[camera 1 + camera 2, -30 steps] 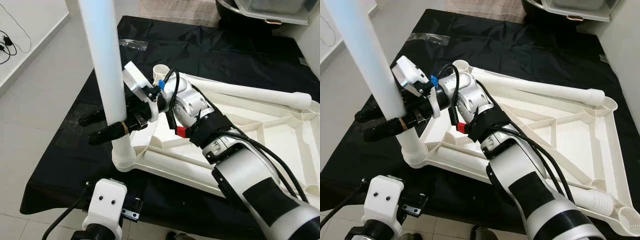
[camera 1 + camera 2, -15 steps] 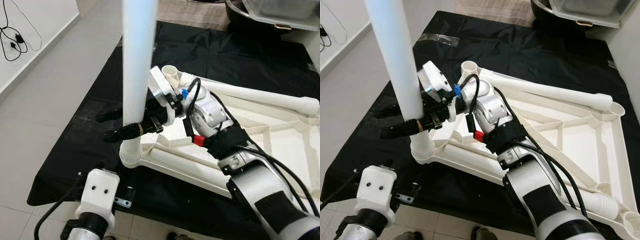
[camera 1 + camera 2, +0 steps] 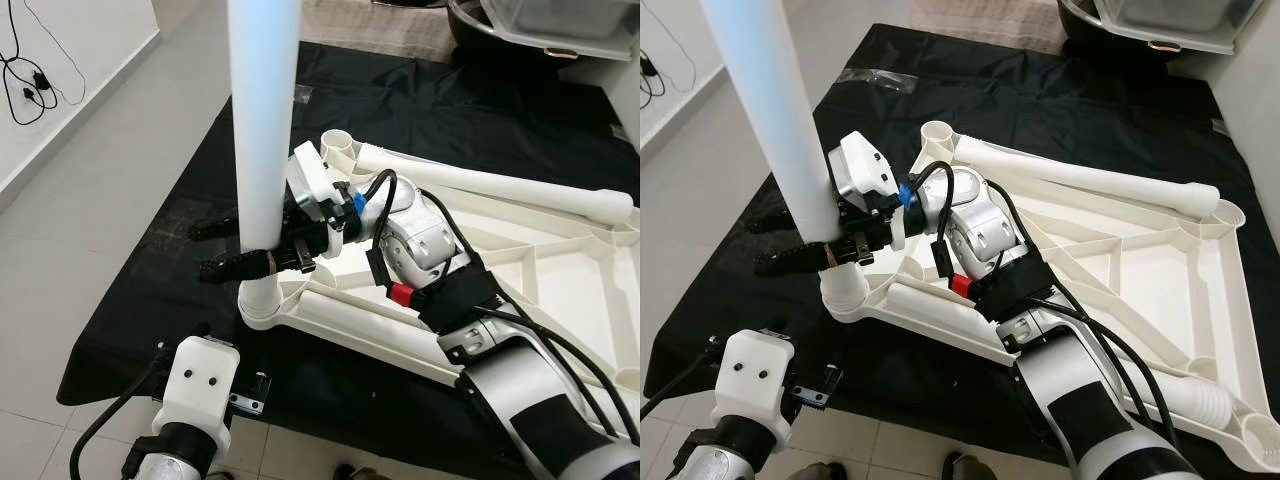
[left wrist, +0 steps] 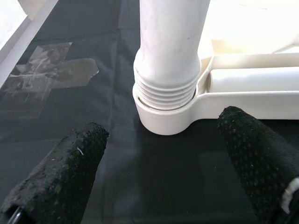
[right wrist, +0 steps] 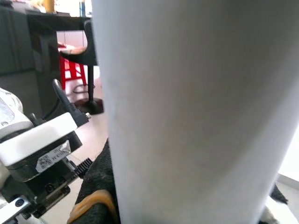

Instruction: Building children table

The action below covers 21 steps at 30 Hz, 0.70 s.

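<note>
The white table top [image 3: 560, 270] lies upside down on a black cloth. One white table leg [image 3: 262, 120] stands upright in the near-left corner socket [image 3: 262, 305], its threaded end showing at the socket's mouth [image 4: 166, 91]. My right gripper [image 3: 226, 249] is shut on this leg just above the socket, one black finger on each side. The leg's wall [image 5: 196, 112] is close against that wrist's camera. My left gripper [image 4: 159, 172] hovers low over the cloth, open, pointing at the socket. A second leg [image 3: 490, 185] lies across the table top.
Another leg [image 3: 1195, 400] lies along the frame's near-right edge, and a bare corner socket [image 3: 338, 143] stands at the far left. The black cloth [image 3: 150, 270] ends near tiled floor on the left. A grey tub [image 3: 540, 25] sits at the back right.
The camera has shifted. The held leg has gone from leaning to standing straight in its socket, with my right gripper staying shut on it.
</note>
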{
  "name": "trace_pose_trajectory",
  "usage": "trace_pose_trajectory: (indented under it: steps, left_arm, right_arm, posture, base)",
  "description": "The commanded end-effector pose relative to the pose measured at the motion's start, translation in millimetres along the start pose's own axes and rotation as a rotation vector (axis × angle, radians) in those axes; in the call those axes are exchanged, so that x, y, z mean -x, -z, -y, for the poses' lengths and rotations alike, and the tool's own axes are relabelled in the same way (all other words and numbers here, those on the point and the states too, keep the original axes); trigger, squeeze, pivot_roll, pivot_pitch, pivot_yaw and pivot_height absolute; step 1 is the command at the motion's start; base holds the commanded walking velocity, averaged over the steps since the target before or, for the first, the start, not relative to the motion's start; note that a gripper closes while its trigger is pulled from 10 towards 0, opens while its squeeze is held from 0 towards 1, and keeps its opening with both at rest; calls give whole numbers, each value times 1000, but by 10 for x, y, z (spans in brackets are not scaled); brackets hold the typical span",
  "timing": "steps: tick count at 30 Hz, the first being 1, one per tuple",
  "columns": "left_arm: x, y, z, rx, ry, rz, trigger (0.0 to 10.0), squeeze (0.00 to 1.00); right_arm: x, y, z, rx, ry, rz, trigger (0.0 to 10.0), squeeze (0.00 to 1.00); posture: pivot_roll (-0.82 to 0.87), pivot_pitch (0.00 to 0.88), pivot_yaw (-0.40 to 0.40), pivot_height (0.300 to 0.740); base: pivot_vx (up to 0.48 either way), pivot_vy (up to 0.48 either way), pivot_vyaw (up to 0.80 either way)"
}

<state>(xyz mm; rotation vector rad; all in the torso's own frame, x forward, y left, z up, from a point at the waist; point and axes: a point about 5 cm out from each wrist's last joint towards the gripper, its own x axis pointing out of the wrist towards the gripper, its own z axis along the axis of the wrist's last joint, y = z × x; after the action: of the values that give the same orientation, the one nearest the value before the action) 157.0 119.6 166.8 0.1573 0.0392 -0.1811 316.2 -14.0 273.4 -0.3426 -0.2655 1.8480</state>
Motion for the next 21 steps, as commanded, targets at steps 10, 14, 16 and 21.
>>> trace_pose_trajectory:
  steps: [10, 14, 16, 21]
  left_arm:
    - [6, 59, 13, 0, 6, -31, 10000, 0]
    - [9, 60, 15, 1, 5, -32, 10000, 0]
    - [5, 59, 19, 1, 6, -30, 10000, 0]
    - [2, 59, 22, 1, 7, -29, 10000, 0]
  right_arm:
    - [-18, 714, -83, -286, 145, -289, 10000, 0]
    - [2, 762, -50, -320, 220, -308, 10000, 0]
    - [20, 791, -35, -331, 268, -318, 10000, 0]
    - [37, 809, 6, -344, 345, -317, 10000, 0]
  posture:
    - [82, 266, -114, 740]
    - [82, 266, -114, 740]
    - [78, 262, -114, 740]
    - [77, 257, -113, 740]
  base:
    - [0, 0, 0]
    - [0, 0, 0]
    - [0, 0, 0]
    - [0, 0, 0]
